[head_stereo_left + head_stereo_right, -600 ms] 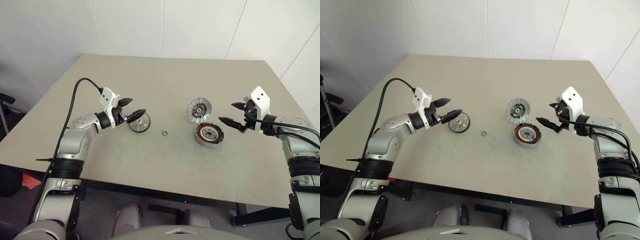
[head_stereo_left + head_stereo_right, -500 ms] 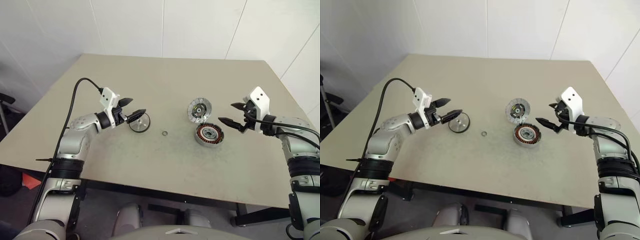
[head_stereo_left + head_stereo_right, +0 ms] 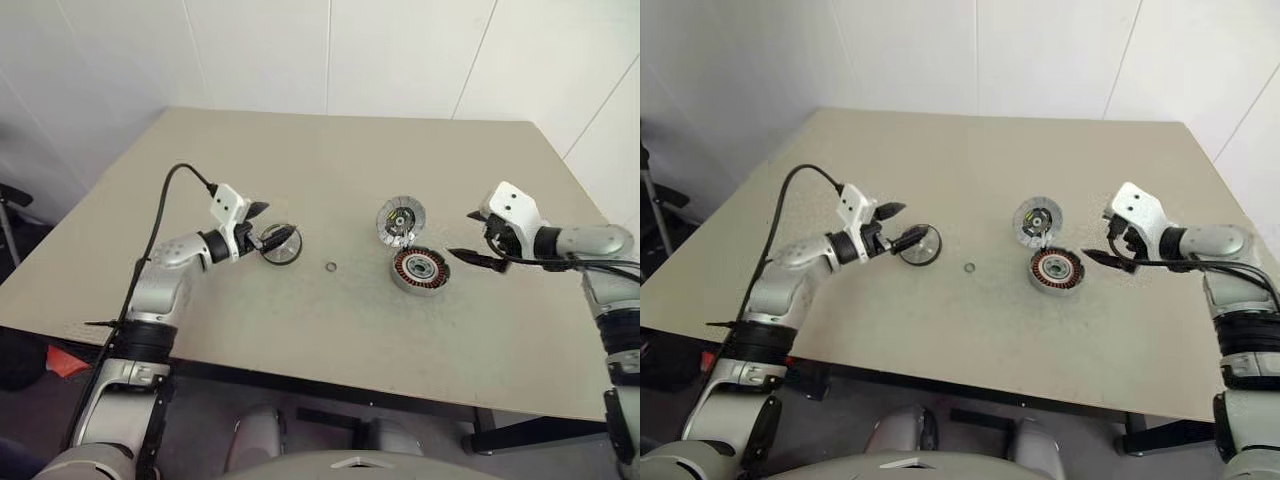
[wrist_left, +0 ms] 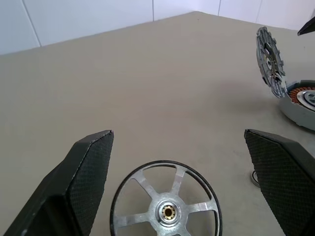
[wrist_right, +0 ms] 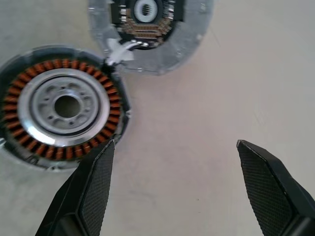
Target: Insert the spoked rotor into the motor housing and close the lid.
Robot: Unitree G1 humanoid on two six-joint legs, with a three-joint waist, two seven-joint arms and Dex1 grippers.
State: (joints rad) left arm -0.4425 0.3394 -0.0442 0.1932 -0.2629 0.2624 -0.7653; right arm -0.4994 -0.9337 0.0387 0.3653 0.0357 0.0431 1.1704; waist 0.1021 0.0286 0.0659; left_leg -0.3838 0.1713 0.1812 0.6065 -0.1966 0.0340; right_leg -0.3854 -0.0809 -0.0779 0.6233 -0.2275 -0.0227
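Both claws gape wide, holding nothing: the left gripper (image 4: 177, 182) hovers above the spoked rotor (image 4: 166, 211), the right gripper (image 5: 177, 191) hovers beside the motor housing (image 5: 61, 108).

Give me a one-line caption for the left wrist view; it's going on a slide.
Open left gripper above the spoked rotor on the table, spokes facing up.

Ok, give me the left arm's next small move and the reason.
Probably ease the left gripper down: the spoked rotor lies below its open fingers, not yet gripped, and the motor housing sits open with the lid propped against it.
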